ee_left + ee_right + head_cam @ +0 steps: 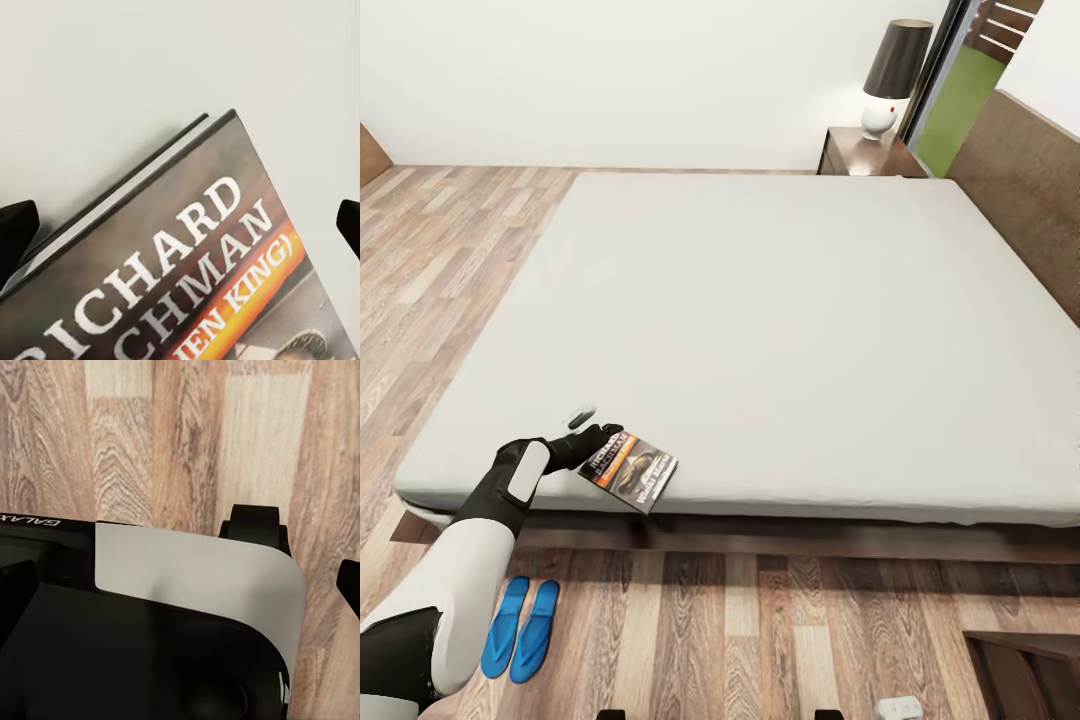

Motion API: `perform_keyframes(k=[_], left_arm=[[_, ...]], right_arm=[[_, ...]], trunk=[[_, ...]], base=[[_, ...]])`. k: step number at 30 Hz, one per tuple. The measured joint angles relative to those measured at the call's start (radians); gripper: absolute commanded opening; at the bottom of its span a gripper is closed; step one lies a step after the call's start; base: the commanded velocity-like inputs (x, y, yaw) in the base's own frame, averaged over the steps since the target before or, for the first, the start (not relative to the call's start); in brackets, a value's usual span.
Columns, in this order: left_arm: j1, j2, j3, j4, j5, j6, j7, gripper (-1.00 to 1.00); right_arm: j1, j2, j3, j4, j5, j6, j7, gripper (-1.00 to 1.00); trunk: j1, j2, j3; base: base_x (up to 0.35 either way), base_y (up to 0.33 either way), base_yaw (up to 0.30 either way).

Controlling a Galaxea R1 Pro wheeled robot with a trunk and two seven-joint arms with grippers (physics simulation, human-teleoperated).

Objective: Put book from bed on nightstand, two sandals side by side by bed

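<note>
The book (629,471) lies at the near left edge of the bed (760,320), its near corner jutting a little past the mattress over the dark wooden frame. The left gripper (592,436) is right at the book's left side, its dark fingers touching or almost touching the cover; from the head view I cannot tell whether they pinch it. In the left wrist view the fingertips (16,232) stand wide apart at either edge of the picture, with the book (187,277) lying between them on the pale mattress, white block lettering and an orange band across its dark cover. The two sandals (521,628) sit side by side on the wood-plank floor (790,630), near the bed's near left corner and just beside the left arm. At the far right corner of the bed stands the nightstand (855,152), carrying a lamp (890,78) with a white base and dark shade, beside a tall dark-framed window (960,90). The brown headboard (1025,195) runs along the right side. The right wrist view looks down on the robot's base (187,622) and plank floor; the right gripper's fingertips (349,585) sit at the picture's edges, spread apart.
</note>
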Motion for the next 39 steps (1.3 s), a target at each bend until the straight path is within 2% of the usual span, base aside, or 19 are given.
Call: perform_keyframes(k=[39], left_arm=[[0.0,-0.006,0.0,0.0,-0.001,-0.001,-0.001,1.0]], right_arm=[[0.0,0.0,0.0,0.0,0.0,-0.001,0.0,1.0]], trunk=[[0.0,0.0,0.0]], base=[[0.004,-0.017,0.0]])
